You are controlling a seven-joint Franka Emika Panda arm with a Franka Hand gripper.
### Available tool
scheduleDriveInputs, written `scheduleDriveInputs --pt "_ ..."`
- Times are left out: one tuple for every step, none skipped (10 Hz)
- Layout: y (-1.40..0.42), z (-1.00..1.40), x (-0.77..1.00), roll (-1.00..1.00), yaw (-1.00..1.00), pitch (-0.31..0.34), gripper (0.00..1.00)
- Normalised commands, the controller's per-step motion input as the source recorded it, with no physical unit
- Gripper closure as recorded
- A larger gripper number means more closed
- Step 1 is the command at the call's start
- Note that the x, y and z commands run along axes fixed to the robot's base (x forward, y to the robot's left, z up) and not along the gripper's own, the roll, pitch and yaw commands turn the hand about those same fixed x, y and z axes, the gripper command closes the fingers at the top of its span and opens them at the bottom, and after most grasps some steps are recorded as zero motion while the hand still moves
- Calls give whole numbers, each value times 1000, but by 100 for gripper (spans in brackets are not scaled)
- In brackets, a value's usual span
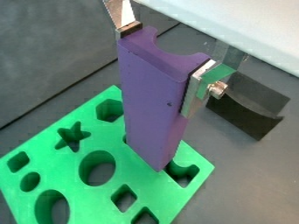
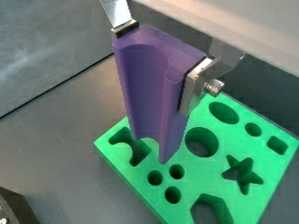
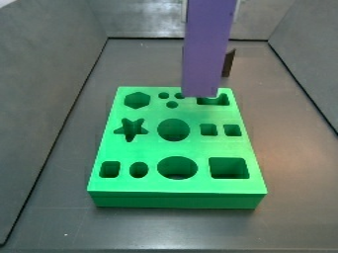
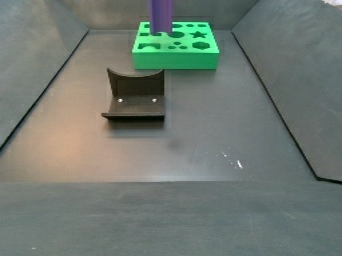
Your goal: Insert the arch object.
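Observation:
The arch object [image 1: 152,96] is a tall violet-purple block with a scooped end, and it stands upright. My gripper [image 1: 163,54] is shut on its upper end, one silver finger on each side, as both wrist views show [image 2: 162,52]. The block hangs over the green board [image 1: 70,188], which has several shaped holes. In a side view the block [image 3: 208,44] has its lower end at the arch-shaped hole [image 3: 215,99] near the board's far edge. I cannot tell whether it has entered the hole. The gripper is above the frame in both side views.
The dark fixture [image 4: 134,95] stands on the grey floor, apart from the green board [image 4: 178,55], and also shows in a wrist view [image 1: 251,105]. Grey walls enclose the floor on the sides [image 3: 53,109].

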Motion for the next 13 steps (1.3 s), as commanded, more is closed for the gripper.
scheduleDriveInputs --pt "0 -177 880 246 -14 143 100" --pt "0 -174 803 231 -20 126 100" --pt "0 -154 654 201 -20 94 100" --pt "0 -174 620 214 0 94 100" --pt "11 -180 537 211 0 76 100" --pt "3 -186 414 183 0 49 100" --pt "0 -171 217 114 0 13 100" --pt "14 -140 51 61 0 0 100" --pt "0 -91 0 80 0 0 100" --pt "17 -114 0 57 0 0 100" --pt "120 -143 9 63 0 0 100" --pt "191 -157 114 77 0 19 100" --pt "120 -149 271 71 0 27 100"
